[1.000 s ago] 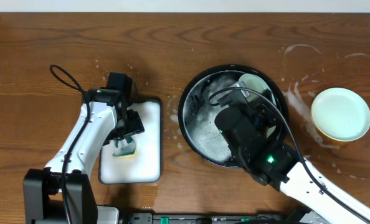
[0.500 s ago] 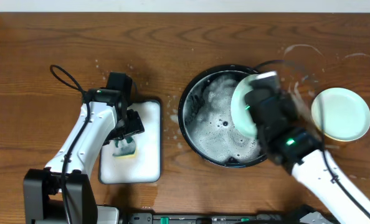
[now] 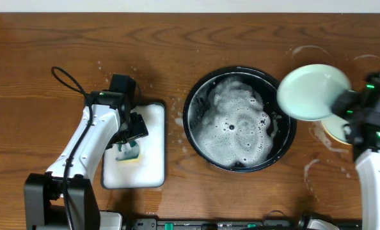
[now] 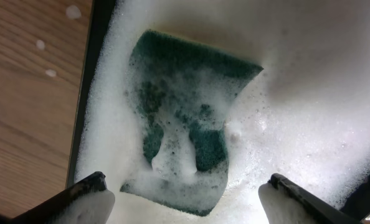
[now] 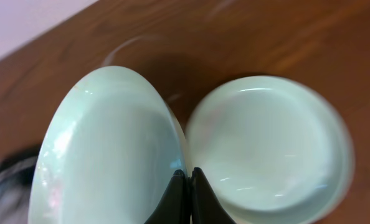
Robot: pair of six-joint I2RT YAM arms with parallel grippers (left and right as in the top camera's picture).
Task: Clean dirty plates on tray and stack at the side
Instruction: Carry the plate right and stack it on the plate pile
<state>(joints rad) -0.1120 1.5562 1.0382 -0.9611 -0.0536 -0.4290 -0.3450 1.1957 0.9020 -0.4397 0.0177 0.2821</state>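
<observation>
My right gripper [image 3: 345,105] is shut on the rim of a pale mint plate [image 3: 311,91], held tilted in the air just right of the black tray [image 3: 196,96]. The tray holds soapy foam and no plate that I can see. In the right wrist view the gripper [image 5: 186,180] pinches this plate [image 5: 104,149], and a second mint plate [image 5: 266,143] lies below to its right. That one sits on a yellow plate [image 3: 331,132], mostly hidden in the overhead view. My left gripper [image 3: 130,136] is open above the green sponge [image 4: 185,118].
The white black-rimmed sponge tray [image 3: 151,166] stands left of the black tray, full of foam, with the sponge [image 3: 127,152] in it. Wet streaks and foam spots [image 3: 308,54] lie on the wooden table around the plates at the right.
My right gripper lifted the mint plate out of the black tray and carried it right, to beside the stacked plates. The left arm has not moved.
</observation>
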